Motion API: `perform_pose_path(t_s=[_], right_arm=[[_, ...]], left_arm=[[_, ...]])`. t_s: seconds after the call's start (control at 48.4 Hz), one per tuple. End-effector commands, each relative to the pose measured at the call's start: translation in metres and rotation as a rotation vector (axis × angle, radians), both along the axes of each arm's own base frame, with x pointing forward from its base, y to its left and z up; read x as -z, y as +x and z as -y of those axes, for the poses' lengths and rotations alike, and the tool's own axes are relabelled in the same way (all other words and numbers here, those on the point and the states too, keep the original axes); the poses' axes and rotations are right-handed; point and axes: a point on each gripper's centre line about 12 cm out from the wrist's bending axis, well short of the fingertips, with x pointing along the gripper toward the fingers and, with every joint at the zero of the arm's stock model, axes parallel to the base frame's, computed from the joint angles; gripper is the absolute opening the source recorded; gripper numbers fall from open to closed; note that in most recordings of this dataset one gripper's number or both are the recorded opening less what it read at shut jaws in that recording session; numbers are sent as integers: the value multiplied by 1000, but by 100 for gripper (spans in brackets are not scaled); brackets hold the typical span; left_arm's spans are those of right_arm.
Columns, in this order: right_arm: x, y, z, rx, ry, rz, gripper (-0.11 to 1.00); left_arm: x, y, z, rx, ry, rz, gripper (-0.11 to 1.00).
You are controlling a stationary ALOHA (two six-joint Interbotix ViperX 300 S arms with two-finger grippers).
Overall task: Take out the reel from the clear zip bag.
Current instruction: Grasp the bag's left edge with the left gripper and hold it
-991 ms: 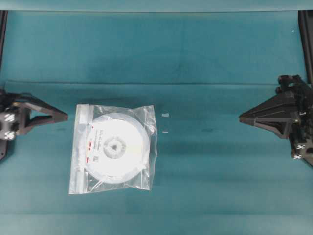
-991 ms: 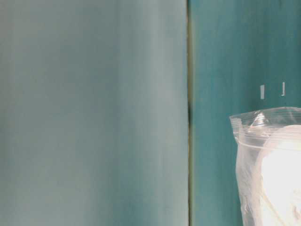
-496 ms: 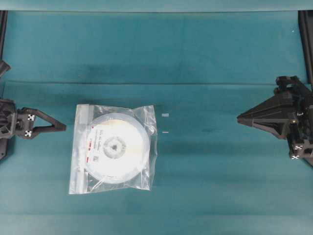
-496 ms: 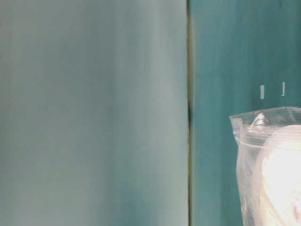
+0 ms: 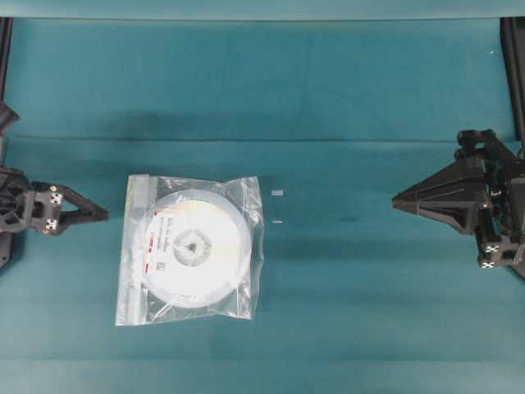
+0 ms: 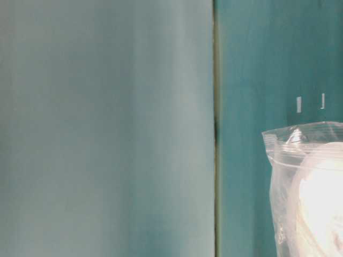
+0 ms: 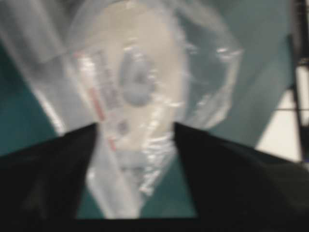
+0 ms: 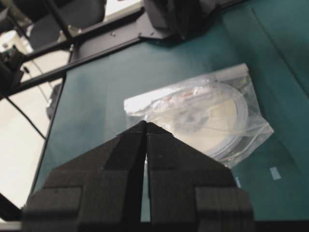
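left gripper (image 5: pixel 97 213): matte black, two flat tapering fingers forming a wedge
left markings: small white squares with black dot patterns near the finger roots
right gripper (image 5: pixel 400 198): black, broader triangular wedge, ribbed faces
right markings: two white dotted squares at the wrist block
finger (image 8: pixel 188 183): stepped black plastic, coarse layered texture

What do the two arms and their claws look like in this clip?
Both are matte black. The left claw and right claw each taper to a point, with an open triangular frame behind the left tip. Small white square tags with black patterns sit on both claw bodies. No cables show clearly.
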Motion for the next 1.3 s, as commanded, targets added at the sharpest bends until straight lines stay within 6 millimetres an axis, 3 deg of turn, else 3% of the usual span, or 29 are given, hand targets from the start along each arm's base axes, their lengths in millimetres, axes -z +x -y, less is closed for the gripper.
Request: perform_pose_path(t_s=[0.0, 0.103, 0.227, 0.599, 1.012, 1.28], right_arm=[[-7, 3, 0, 1, 11, 23, 0], [-7, 3, 0, 1, 13, 23, 0], [-7, 3, -1, 0, 13, 21, 0], [-7, 3, 0, 1, 13, 21, 0], [-7, 3, 0, 1, 13, 23, 0], [-7, 3, 0, 1, 13, 23, 0]], left_arm=[[1, 4, 0, 0, 2, -18, 85], [4, 6, -1, 0, 1, -38, 98], [10, 8, -1, 1, 0, -64, 92], [37, 7, 2, 13, -3, -49, 92], [62, 35, 9, 55, -3, -97, 92], [65, 50, 9, 52, -4, -83, 92]])
